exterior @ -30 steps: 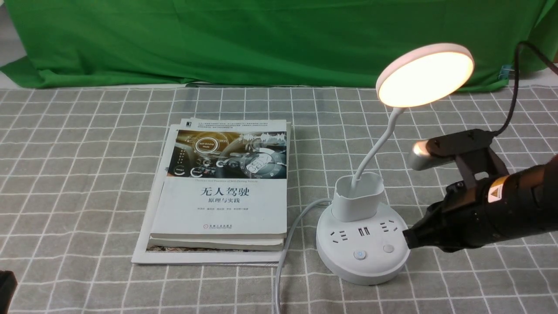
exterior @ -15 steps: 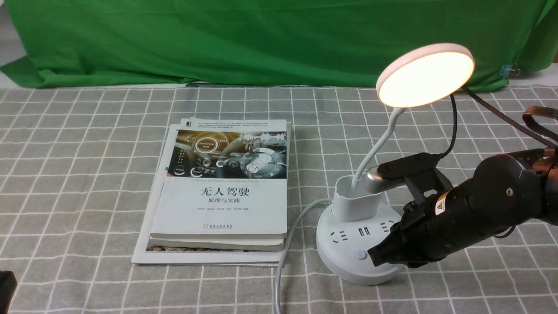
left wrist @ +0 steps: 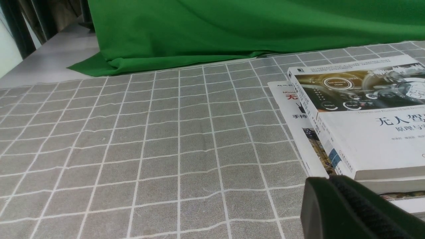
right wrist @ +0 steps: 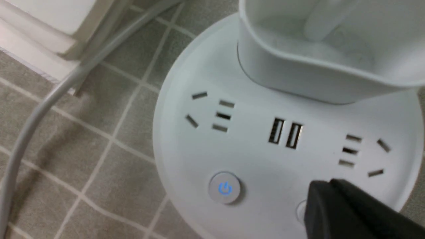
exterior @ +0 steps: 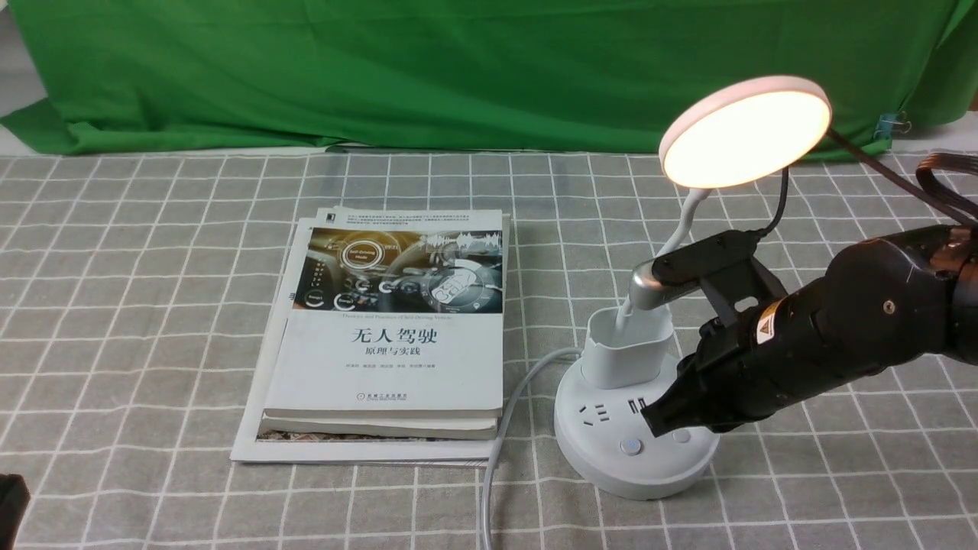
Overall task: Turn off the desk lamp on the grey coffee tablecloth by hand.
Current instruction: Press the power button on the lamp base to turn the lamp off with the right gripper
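Nearest, the left gripper point(left wrist: 345, 209) shows only as a dark edge in its own wrist view, and it is shut on nothing. On the grey coffee tablecloth point(exterior: 153, 344), right of centre, stands the desk lamp point(exterior: 603, 462). Stacked books point(exterior: 390, 336) lie just to its left, and its cord point(exterior: 500, 428) runs nearward between them. The right gripper point(exterior: 655, 418), clenched to a point and holding nothing, hangs over the near right part of the base and covers most of the plain button point(exterior: 681, 436); contact cannot be judged. The blue-lit power button point(right wrist: 225, 188) lies uncovered just to the left. That is the likely risk: a press here may hit the wrong control and leave the light on, and a slanted push could skid the base on the cloth. Farther back, the camera module point(exterior: 672, 279) sits just beside the neck point(exterior: 684, 214) and could nudge it. The pen cup point(exterior: 626, 347) holds nothing but the neck rising from it. Beyond, the disc head point(exterior: 745, 134) glows before the green backdrop point(exterior: 458, 69).
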You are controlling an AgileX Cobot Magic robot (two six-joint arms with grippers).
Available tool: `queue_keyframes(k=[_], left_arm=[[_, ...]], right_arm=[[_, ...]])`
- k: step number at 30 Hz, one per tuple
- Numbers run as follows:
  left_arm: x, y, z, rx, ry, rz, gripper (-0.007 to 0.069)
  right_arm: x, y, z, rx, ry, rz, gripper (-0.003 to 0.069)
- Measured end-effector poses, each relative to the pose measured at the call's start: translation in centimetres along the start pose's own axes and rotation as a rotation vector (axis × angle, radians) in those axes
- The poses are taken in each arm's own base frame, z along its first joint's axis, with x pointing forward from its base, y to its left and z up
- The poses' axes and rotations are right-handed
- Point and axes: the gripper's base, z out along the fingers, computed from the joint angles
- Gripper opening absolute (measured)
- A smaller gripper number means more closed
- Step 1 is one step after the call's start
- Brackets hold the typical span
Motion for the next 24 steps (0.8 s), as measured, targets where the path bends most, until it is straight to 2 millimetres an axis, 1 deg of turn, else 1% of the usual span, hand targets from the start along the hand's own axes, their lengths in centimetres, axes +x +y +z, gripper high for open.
queue_keyframes(k=[2,6,9,16,21,24], left_arm=[[0.0,0.0,0.0,0.000,0.000,0.000,0.0001],[0.0,0.0,0.0,0.000,0.000,0.000,0.0001],[0.0,0.0,0.0,0.000,0.000,0.000,0.0001],[0.0,0.0,0.0,0.000,0.000,0.000,0.0001],[0.0,0.0,0.0,0.000,0.000,0.000,0.0001],[0.0,0.0,0.0,0.000,0.000,0.000,0.0001]], right_arm=[[0.1,0.0,0.4,-0.001,0.013,-0.003,0.0027],[0.4,-0.1,2.0,-0.002,0.063,-0.002,0.0027],[0.3,-0.2,2.2,-0.002,0.069,-0.001,0.0027],[0.0,-0.1,1.3,-0.002,0.050,0.005,0.0025],[-0.4,0.0,-0.4,0.000,-0.005,0.012,0.0025],[-0.5,0.0,-0.6,0.001,-0.010,0.011,0.0025]])
